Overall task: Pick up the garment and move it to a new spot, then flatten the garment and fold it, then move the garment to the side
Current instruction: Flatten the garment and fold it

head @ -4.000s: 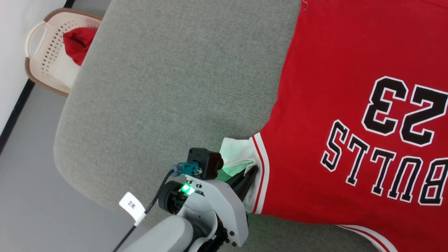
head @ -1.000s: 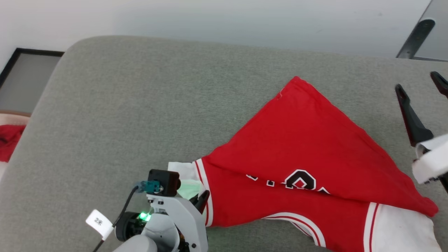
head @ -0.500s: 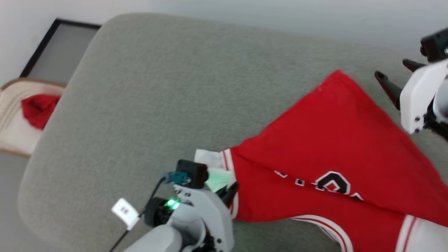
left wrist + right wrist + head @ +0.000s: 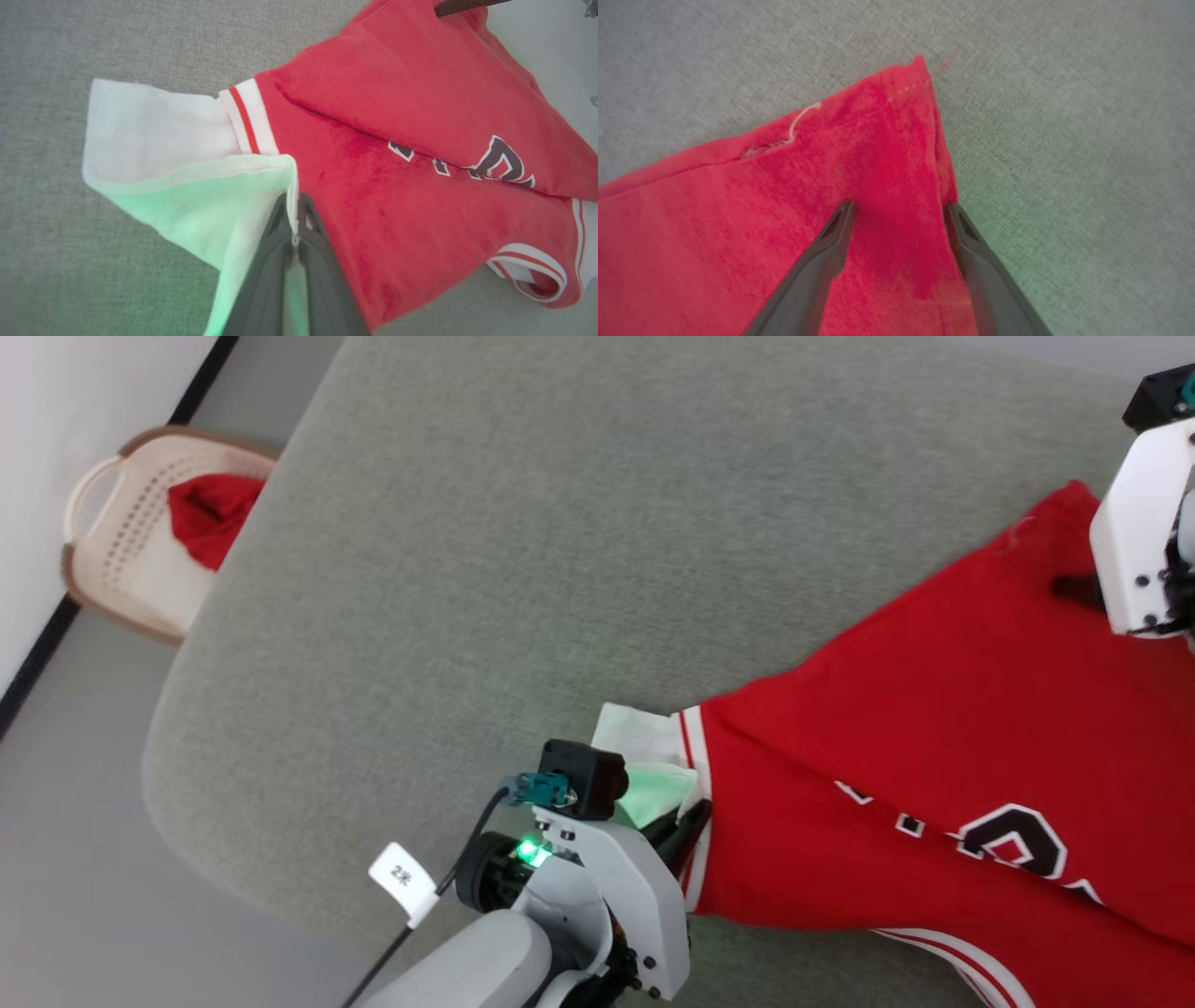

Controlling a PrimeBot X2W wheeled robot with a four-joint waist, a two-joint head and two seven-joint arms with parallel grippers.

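The garment (image 4: 887,737), a red jersey with white sleeves, lies on the grey cushion (image 4: 513,569). One red part is folded diagonally over its black lettering (image 4: 502,158). My left gripper (image 4: 689,823) is shut on the edge of the white sleeve (image 4: 154,135), next to the striped trim, at the garment's near left end. In the left wrist view, the left gripper (image 4: 295,205) pinches a thin fold of that sleeve. My right gripper (image 4: 899,210) stands open, its two fingers down on either side of the garment's far red corner (image 4: 896,107). Its white wrist (image 4: 1144,523) is at the right edge of the head view.
A cream laundry basket (image 4: 112,551) holding a small all-red cloth (image 4: 210,513) sits on the floor beyond the cushion's left edge. A white wall with a dark baseboard runs behind it. Bare grey cushion stretches left of and beyond the garment.
The head camera has swung, shifting the whole picture. My right gripper has come from beside the garment over its far corner. The left gripper keeps its hold on the sleeve.
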